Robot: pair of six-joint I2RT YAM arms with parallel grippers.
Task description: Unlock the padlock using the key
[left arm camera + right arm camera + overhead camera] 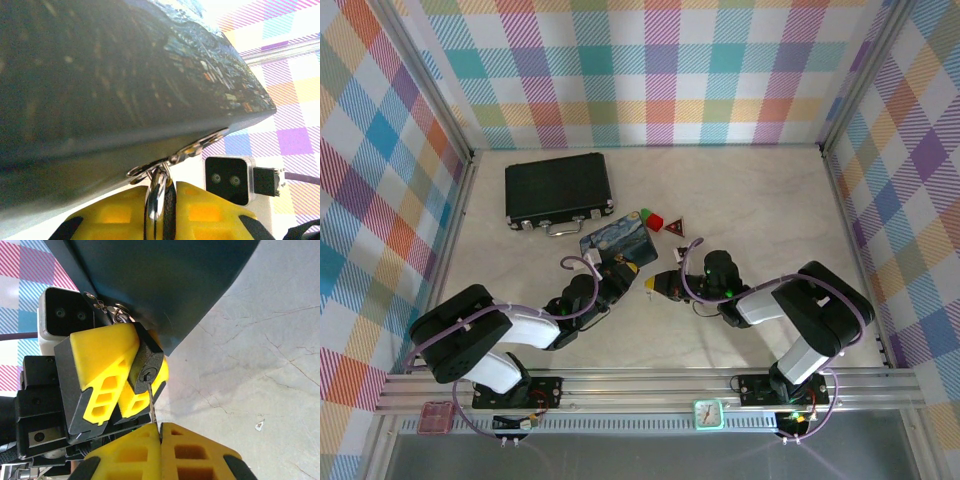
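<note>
Our left gripper [167, 220] is clamped on the padlock [146, 365], which hangs from the hasp [192, 149] of the blue box [165, 285]. Our right gripper [161, 440] pinches the key [151, 400], its tip at the keyhole. We judge that full insertion, turning and freeing the shackle remain.

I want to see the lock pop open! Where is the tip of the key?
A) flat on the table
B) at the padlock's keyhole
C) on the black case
B: the key, pinched in the right end effector, runs straight up to the keyhole of the padlock.
</note>
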